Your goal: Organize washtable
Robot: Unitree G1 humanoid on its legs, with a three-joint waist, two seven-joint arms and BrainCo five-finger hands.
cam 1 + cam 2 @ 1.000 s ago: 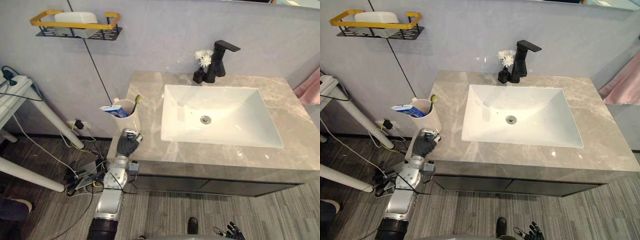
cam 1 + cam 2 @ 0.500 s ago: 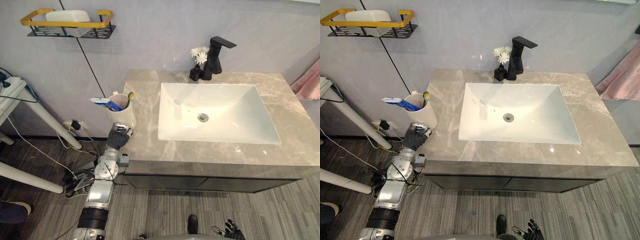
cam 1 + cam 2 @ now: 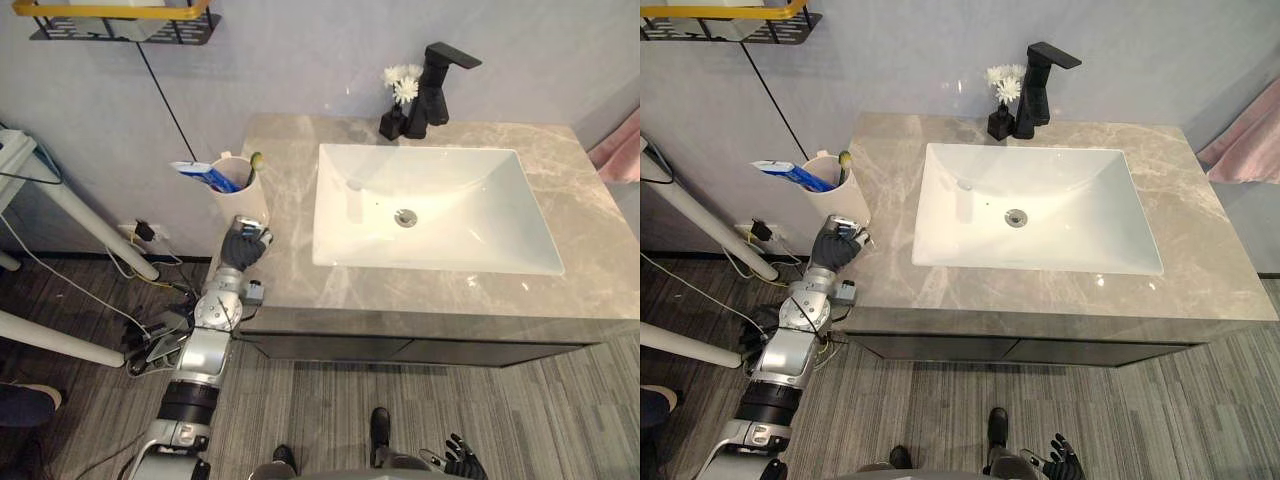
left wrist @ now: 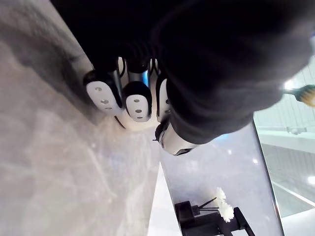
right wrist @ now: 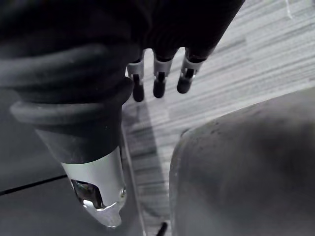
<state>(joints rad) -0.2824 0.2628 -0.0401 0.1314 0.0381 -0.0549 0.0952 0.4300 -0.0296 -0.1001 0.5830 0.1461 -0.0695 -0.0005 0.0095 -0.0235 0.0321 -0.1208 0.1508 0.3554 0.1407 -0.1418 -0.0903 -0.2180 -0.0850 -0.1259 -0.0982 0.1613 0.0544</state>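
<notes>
Left hand (image 3: 245,248), curled shut, pushes the toothbrush cup back along the washtable's (image 3: 300,262) left edge; right hand (image 3: 458,462) hangs loose-fingered.

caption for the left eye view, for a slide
Left hand beside a cup of toothpaste and toothbrush at the left edge of the marble counter.
</notes>
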